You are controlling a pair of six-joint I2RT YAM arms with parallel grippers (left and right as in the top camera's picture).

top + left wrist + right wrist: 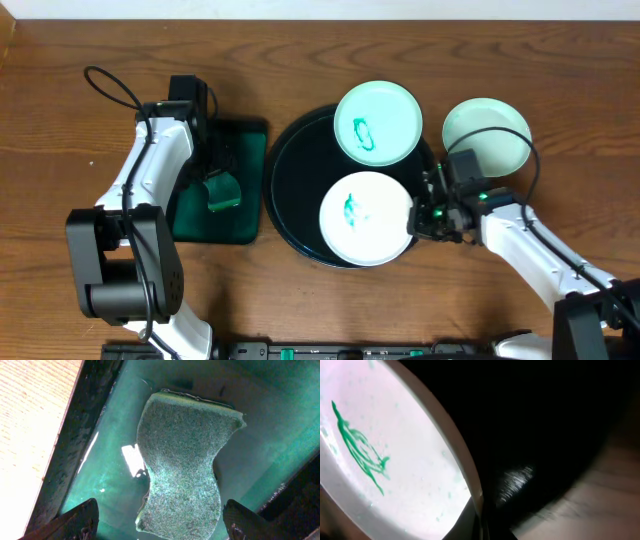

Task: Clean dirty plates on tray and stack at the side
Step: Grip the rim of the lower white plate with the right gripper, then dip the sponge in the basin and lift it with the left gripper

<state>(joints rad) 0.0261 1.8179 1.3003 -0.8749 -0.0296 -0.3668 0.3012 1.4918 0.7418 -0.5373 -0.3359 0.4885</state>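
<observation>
No text, label, brand, number or sign can be read in any of the three views. The teal squiggles on the front plate [365, 218] and the back plate [378, 122] are smears, not writing.
</observation>
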